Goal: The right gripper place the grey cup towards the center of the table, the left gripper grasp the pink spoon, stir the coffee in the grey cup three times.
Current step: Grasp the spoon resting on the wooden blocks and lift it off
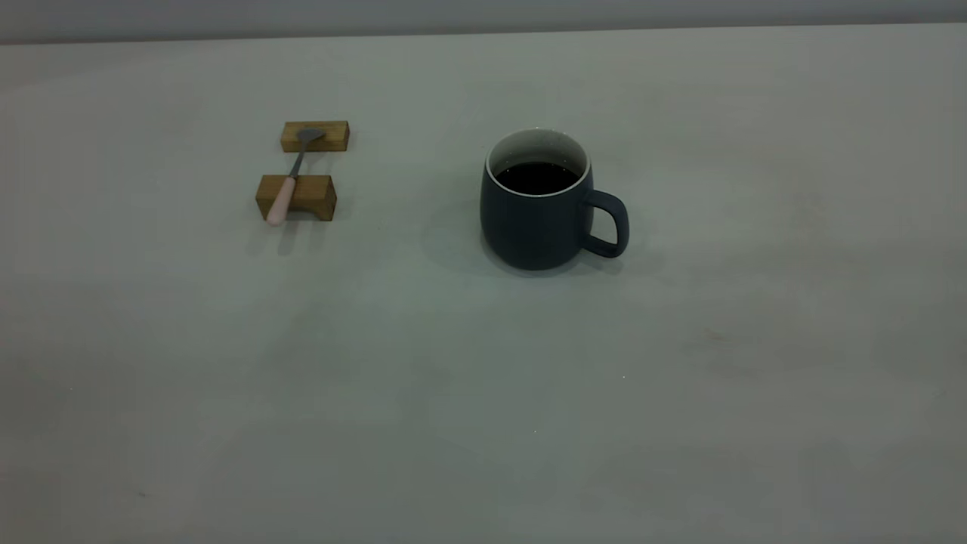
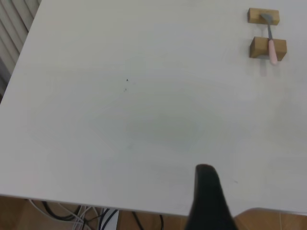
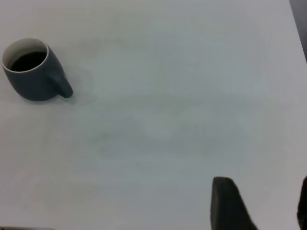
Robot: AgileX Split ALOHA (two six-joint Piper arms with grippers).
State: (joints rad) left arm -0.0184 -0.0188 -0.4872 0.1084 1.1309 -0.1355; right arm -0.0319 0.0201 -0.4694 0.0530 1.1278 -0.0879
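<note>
The grey cup [image 1: 538, 223] stands upright near the middle of the table [image 1: 483, 393], its handle pointing to the exterior view's right, with dark coffee [image 1: 538, 177] inside. The pink spoon [image 1: 291, 177] lies across two wooden blocks to its left, bowl on the far block. Neither gripper shows in the exterior view. My left gripper [image 2: 249, 184] hangs over the table's edge far from the pink spoon [image 2: 271, 43]; one dark finger [image 2: 207, 191] shows, with nothing beside it. My right gripper [image 3: 264, 194] is open and empty, far from the grey cup [image 3: 33, 74].
The far wooden block [image 1: 315, 137] and the near wooden block [image 1: 298, 198] bear the spoon. In the left wrist view, cables [image 2: 91, 218] and brown floor lie past the table's edge [image 2: 96, 206].
</note>
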